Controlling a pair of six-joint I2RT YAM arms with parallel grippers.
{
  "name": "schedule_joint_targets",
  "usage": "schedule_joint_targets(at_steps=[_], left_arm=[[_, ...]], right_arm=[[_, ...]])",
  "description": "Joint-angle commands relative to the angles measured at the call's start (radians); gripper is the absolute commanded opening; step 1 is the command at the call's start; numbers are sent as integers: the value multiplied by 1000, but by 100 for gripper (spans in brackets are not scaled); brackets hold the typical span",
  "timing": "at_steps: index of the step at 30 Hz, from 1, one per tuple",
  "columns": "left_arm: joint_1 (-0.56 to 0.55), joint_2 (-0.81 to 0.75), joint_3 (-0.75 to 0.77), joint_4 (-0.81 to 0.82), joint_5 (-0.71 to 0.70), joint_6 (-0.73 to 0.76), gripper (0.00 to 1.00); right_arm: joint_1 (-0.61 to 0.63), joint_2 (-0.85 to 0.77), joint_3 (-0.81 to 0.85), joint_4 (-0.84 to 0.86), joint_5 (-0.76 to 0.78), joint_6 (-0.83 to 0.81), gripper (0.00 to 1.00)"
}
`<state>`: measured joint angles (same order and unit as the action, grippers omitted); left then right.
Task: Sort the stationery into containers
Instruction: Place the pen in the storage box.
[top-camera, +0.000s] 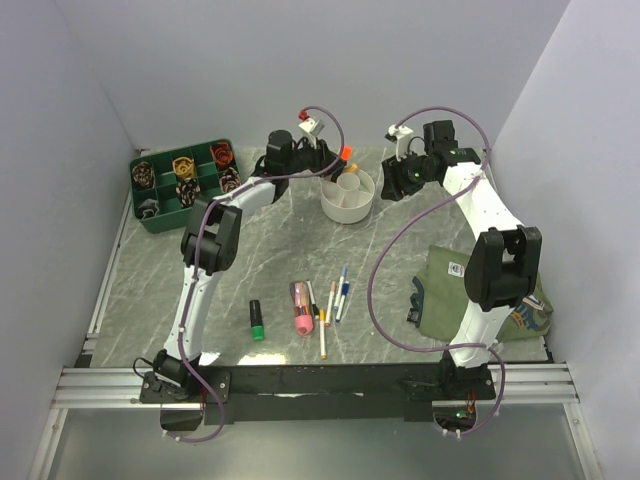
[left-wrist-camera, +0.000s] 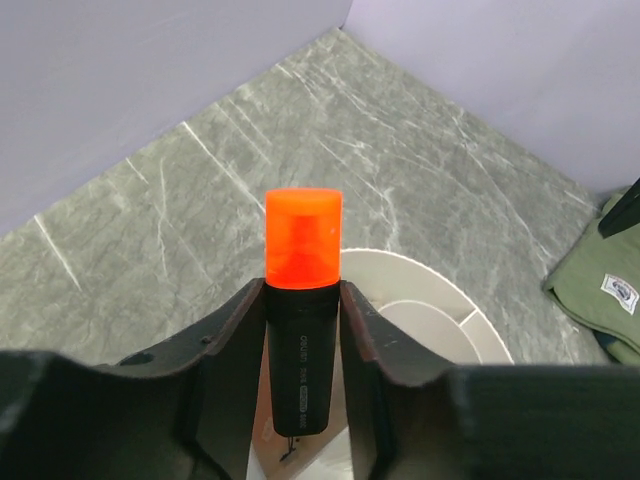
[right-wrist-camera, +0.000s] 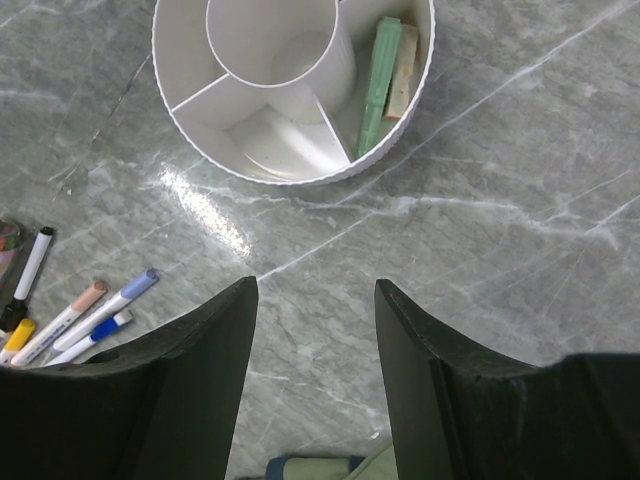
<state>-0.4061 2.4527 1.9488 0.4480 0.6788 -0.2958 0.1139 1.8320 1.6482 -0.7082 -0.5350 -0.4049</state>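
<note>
White bowl sits toward twelve o'clock on my table, a green stick and a tan one lying in one outer compartment. My right gripper hangs at its three o'clock, jaws wide, empty. My left gripper, over its twelve o'clock side, pinches an orange-capped black marker. Loose pens lie at the bowl's six o'clock, a green-capped marker at seven.
</note>
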Motion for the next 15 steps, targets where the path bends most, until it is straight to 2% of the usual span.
schedule_joint_targets(at_steps=[1, 4, 5, 10, 14, 15], left_arm=[[12, -47, -77, 121, 1, -8, 45], [23, -173, -177, 127, 7, 1, 53], [23, -251, -197, 100, 19, 50, 57], [29, -489, -332, -115, -30, 162, 59], [32, -714, -398, -444, -161, 265, 65], [32, -744, -406, -642, -197, 285, 67]], right_arm=[[7, -4, 13, -4, -3, -2, 59], [12, -10, -1, -1, -6, 0, 59], [12, -8, -2, 1, -13, 5, 59], [23, 21, 41, 22, -37, 37, 59], [27, 36, 79, 36, -62, 41, 59], [29, 41, 88, 35, -66, 38, 59]])
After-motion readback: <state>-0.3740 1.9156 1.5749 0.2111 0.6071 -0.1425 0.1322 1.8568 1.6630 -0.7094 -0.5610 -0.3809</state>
